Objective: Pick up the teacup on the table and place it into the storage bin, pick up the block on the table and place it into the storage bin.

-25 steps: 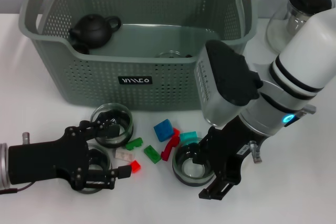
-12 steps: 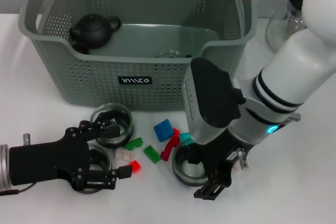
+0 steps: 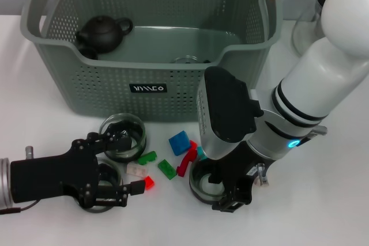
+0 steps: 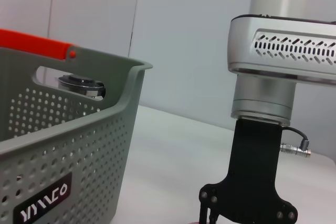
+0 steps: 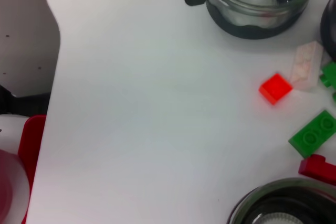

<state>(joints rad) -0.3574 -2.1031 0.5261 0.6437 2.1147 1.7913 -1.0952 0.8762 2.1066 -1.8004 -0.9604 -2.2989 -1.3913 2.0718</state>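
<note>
Left gripper (image 3: pixel 124 165): lower left, low over the tabletop (image 3: pixel 323 211), fingers spread above two glass cups (image 3: pixel 104 191).
Blocks (image 3: pixel 179 142): lower centre, scattered between both grippers.
Right gripper (image 3: pixel 228 191): lower centre-right, pointing down onto the teacup (image 3: pixel 202 187); fingers straddle its rim, grip unclear.
Bin (image 3: pixel 150 56): upper centre, behind.

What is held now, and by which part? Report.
Cannot be told: the right gripper is down over the rim of a glass teacup on the table; the left gripper is above two other cups.

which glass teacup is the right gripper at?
The glass teacup right of the blocks; the right gripper sits over its rim. The other two are by the left gripper.
</note>
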